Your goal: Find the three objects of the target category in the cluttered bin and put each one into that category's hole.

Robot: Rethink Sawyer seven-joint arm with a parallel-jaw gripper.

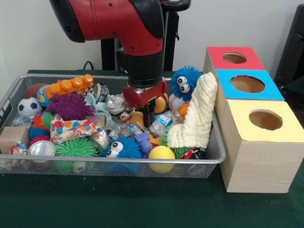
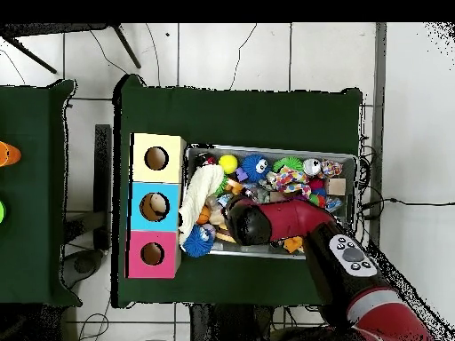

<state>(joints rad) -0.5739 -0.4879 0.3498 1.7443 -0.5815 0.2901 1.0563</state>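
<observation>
The bin [image 1: 19, 92]: shallow silver wire mesh, rounded metal rim, rectangular. Long axis runs left-right across the front view; it sits on the green-covered table [image 1: 118, 204], its right end just beside the wooden box [image 1: 259, 156].

Contents heaped, mixed textures. Near edge: smooth yellow ball [image 1: 161, 153], blue spiky ball with googly eyes [image 1: 121, 148], green rubbery spiky ball [image 1: 76, 147], shiny crushed can [image 1: 42, 148]. Left: soccer-pattern ball [image 1: 29, 105], purple knobbly toy [image 1: 70, 107], orange bumpy plastic piece [image 1: 71, 86] lying along the far rim, plain wooden block [image 1: 12, 135]. Right: cream knitted cloth [image 1: 197, 114], ribbed, standing tilted against the bin's right wall; behind it a fuzzy blue ball with eyes [image 1: 185, 81]. A crumpled clear bottle [image 1: 161, 124] lies mid-bin.

My fingers [image 1: 148, 114] hang down into the middle of the pile, dark tips among the clutter near the bottle. Whether they are parted, closed, or gripping anything, I cannot tell; toys hide the tips.

My arm [image 2: 293, 222]: red shell, black wrist cylinder, pointing straight down in the front view. From overhead it reaches over the bin's rim to its centre.

The box: pale wood, long, three coloured tops in a row, each with one round hole, yellow [image 1: 266, 118] near, blue [image 1: 247, 84] middle, red [image 1: 234, 58] far.
</observation>
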